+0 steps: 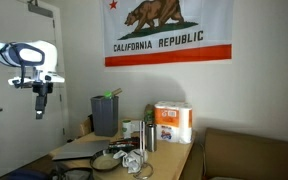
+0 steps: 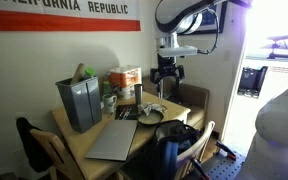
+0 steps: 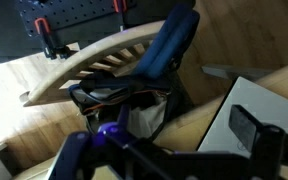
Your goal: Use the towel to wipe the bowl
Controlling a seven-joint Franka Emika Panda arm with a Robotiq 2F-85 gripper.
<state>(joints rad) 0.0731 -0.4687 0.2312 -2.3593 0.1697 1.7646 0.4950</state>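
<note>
A metal bowl (image 2: 150, 116) sits on the wooden table (image 2: 94, 152), to the right of a closed laptop (image 2: 114, 140). I cannot pick out a towel for certain; something pale and crumpled lies near the bowl (image 1: 121, 148). My gripper (image 2: 166, 72) hangs high above the chair at the table's edge, well away from the bowl, and it also shows in an exterior view (image 1: 41, 100). In the wrist view the gripper (image 3: 164, 140) is open and empty, with its fingers wide apart over a chair and the laptop's corner (image 3: 269, 105).
A grey bin (image 2: 79, 100), a pack of paper towels (image 1: 173, 122) and bottles (image 1: 147, 133) stand at the back of the table. A black backpack (image 2: 176, 135) and a chair with a blue jacket (image 3: 169, 45) stand by the table's edge. A brown sofa (image 1: 254, 155) is beside it.
</note>
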